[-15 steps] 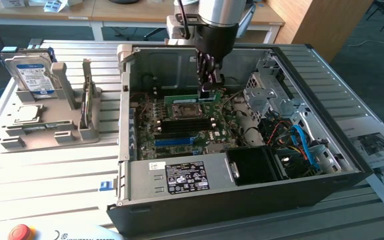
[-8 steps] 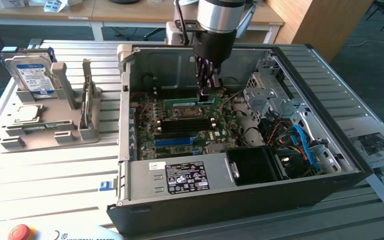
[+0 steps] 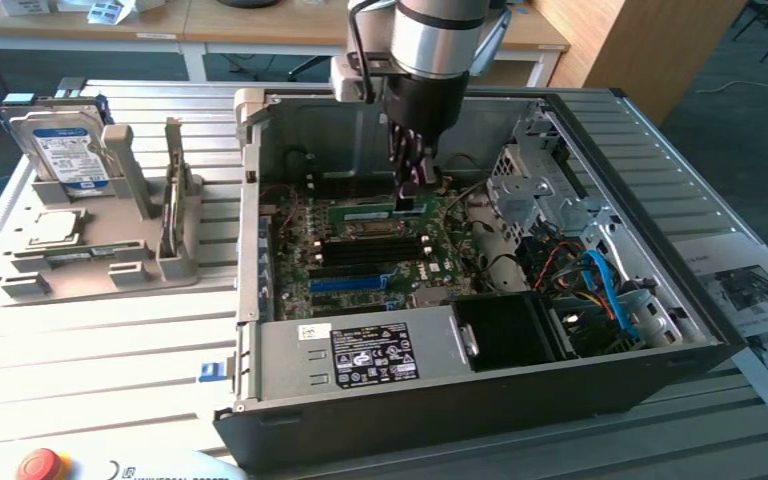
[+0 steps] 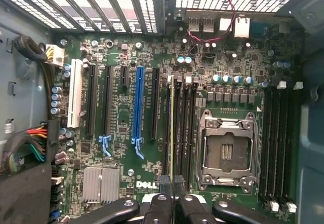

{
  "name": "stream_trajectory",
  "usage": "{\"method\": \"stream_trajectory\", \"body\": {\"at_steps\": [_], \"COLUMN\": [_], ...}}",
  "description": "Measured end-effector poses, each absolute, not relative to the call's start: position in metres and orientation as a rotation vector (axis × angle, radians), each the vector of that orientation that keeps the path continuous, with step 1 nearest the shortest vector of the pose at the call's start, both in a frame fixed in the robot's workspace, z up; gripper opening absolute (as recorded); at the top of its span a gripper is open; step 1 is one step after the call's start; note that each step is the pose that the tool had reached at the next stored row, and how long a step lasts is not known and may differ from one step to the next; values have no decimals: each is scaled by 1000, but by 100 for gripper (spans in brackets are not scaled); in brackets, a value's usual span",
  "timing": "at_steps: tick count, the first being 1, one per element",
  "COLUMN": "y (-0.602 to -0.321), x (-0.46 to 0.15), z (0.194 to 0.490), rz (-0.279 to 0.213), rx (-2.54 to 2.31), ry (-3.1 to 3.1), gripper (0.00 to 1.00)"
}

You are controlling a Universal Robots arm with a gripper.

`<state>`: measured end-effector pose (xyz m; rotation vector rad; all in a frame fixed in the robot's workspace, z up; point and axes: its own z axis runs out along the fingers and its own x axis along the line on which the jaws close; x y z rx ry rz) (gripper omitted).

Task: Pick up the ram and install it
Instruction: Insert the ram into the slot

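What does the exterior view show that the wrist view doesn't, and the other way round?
Exterior view: the hard drive upright in its grey holder, and the power supply. Wrist view: the white expansion slot. Both: the motherboard, the blue slot, and the end effector shut on the ram.

Arm (image 3: pixel 435 40): I see it coming straight down from above, silver wrist section vertical.
Gripper (image 3: pixel 411 196): black, pointing straight down at the arm's lower end.
Jaws: drawn nearly together, pinching the thin ram (image 3: pixel 365 211) by one end.
Fingers (image 4: pixel 164 186): side by side in my wrist view, black links spread out on either side.
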<state>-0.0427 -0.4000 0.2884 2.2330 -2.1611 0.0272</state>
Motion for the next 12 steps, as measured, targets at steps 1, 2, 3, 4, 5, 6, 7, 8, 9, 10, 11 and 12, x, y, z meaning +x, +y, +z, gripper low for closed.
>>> {"method": "stream_trajectory", "body": {"at_steps": [1,2,3,4,5,6,7,8,9,10,11,12], "y": [-400,-400,-400,-400,-400,-400,-400,-400,-400,-400,-400,-400], "x": [-43,-43,-43,-44,-44,-44,-44,-44,-44,-45,-45,-45], "z": [287,285,283,282,280,279,277,275,274,272,270,268], "rz": [27,27,27,27,27,27,27,27,27,27,27,27], "rx": [2233,2233,2233,2233,2233,2233,2233,2233,2232,2232,2232,2232], "ry": [-2161,-2161,-2161,-2161,-2161,-2161,-2161,-2162,-2162,-2162,-2162,-2162], "gripper": [12,12,12,12,12,12,12,12,12,12,12,12]}}
